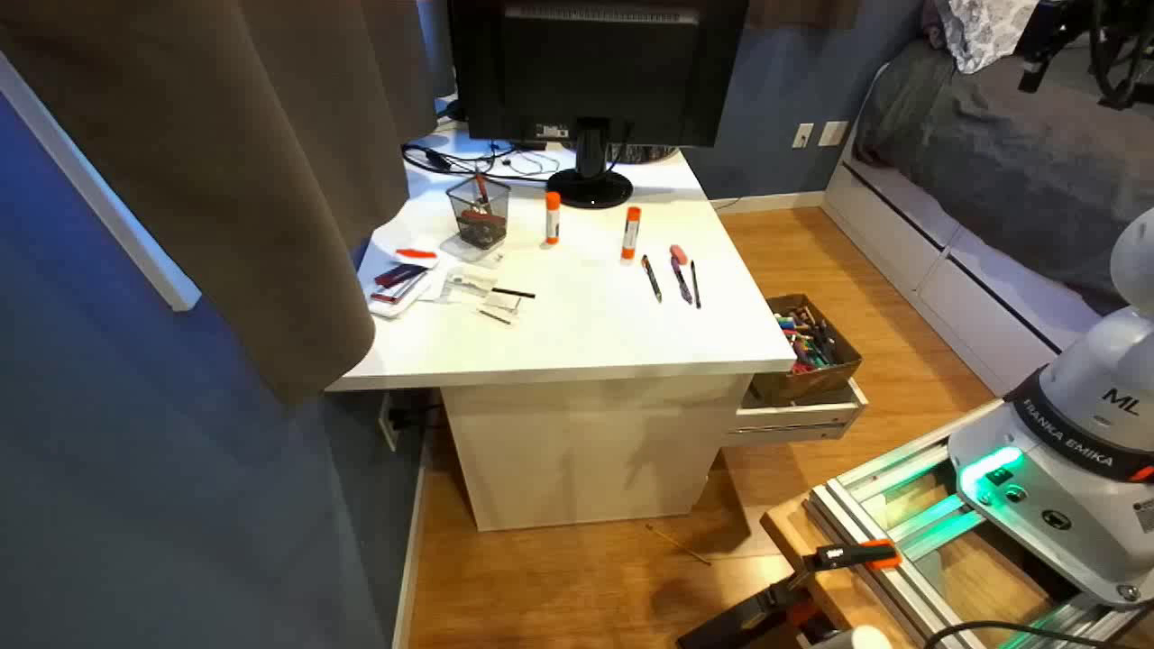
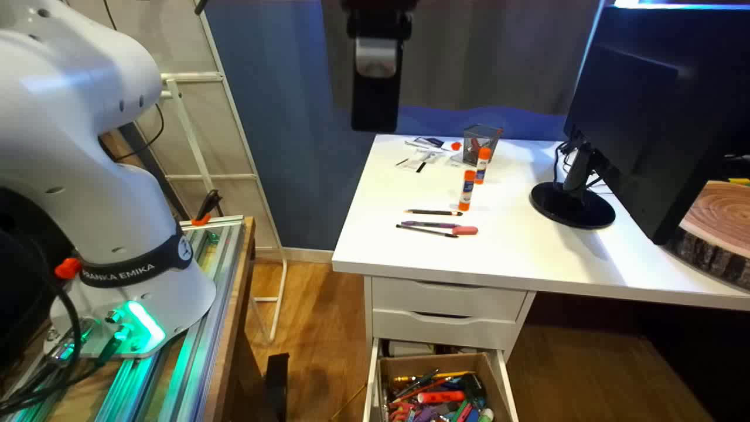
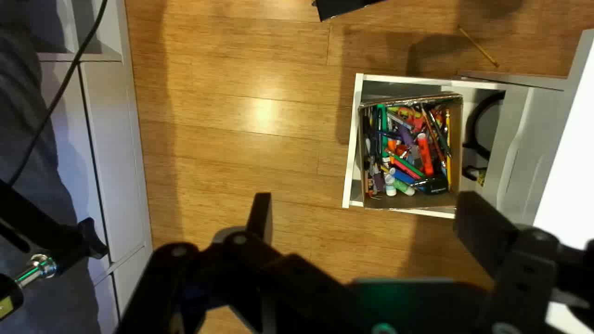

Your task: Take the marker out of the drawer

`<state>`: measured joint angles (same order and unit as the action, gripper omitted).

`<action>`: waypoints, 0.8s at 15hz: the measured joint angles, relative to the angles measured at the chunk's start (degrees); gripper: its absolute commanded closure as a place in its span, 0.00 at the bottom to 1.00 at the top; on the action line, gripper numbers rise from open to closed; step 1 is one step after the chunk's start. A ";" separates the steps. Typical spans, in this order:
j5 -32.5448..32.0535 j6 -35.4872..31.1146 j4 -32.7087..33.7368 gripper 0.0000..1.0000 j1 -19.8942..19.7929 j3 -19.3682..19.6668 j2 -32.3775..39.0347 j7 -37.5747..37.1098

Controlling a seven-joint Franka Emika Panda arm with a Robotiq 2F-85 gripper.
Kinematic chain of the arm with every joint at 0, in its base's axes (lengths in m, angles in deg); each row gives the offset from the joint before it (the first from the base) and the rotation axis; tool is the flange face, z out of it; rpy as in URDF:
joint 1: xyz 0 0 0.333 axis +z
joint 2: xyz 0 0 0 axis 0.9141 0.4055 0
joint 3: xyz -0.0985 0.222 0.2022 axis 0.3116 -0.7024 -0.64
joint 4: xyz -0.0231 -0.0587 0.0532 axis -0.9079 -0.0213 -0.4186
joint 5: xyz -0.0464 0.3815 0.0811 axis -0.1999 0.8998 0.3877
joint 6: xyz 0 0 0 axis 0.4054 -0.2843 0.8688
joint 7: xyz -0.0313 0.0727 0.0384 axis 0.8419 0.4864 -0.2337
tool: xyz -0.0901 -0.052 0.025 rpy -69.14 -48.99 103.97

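Bed base (image 3: pixel 116 157) far left of jaws, wrist view. Floor (image 3: pixel 241 153) next, past left jaw. Gripper (image 3: pixel 366 206) jaws wide apart. Drawer (image 3: pixel 352 144) pulled out beyond the gap, toward right jaw; cardboard box (image 3: pixel 456 144) inside holds jumbled markers (image 3: pixel 424 153) and pencils (image 3: pixel 448 139), can't tell which marker's meant. White desktop (image 3: pixel 573 185) right of jaws.

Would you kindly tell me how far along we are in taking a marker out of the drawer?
Done: the drawer stands open, exposing a cardboard box crammed with pens and markers.
In hand: nothing; the tool hangs open above the drawer's level with nothing in its grasp.
Left: probably the pick itself, then the lift clear of the box; which marker is meant I cannot tell.
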<state>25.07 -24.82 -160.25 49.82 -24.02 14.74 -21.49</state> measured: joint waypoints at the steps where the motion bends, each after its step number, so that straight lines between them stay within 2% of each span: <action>1: 0.00 -0.02 0.01 0.00 0.00 0.00 -0.03 0.00; 9: 0.05 -0.03 -0.04 0.00 0.15 0.05 0.02 -0.08; 12: 0.35 -0.18 -1.99 0.00 2.53 0.05 1.21 -0.02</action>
<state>25.41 -25.00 -162.24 52.36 -23.97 15.95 -21.51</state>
